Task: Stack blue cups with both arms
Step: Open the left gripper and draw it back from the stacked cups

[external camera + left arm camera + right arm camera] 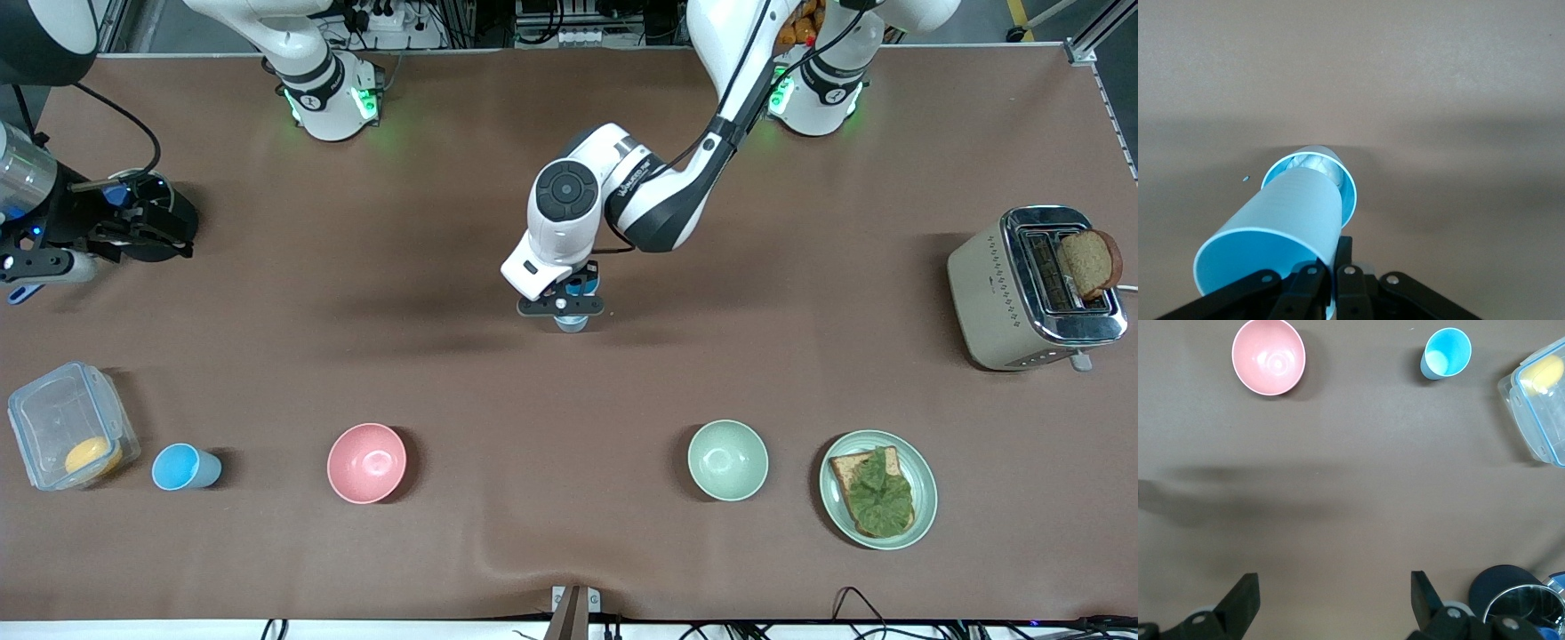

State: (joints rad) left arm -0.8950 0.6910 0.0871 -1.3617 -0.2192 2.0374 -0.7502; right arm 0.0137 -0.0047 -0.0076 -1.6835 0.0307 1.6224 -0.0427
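My left gripper (562, 307) is shut on the rim wall of a light-blue cup (1281, 220) with a bright blue inside, over the middle of the table. The cup's base sits tilted in the mouth of a second blue cup (1318, 162), whitish inside, which stands on the table below it (571, 325). Another blue cup (185, 467) stands toward the right arm's end, near the front camera; it also shows in the right wrist view (1447, 352). My right gripper (147, 233) is open and empty, up at the right arm's end of the table; its fingers (1333, 593) stand wide apart.
A pink bowl (366, 462) and a pale green bowl (727, 460) stand nearer to the front camera. A clear lidded box (71, 437) is beside the lone cup. A plate with toast (877, 489) and a toaster (1036, 289) are at the left arm's end. A black round object (169, 222) lies under the right hand.
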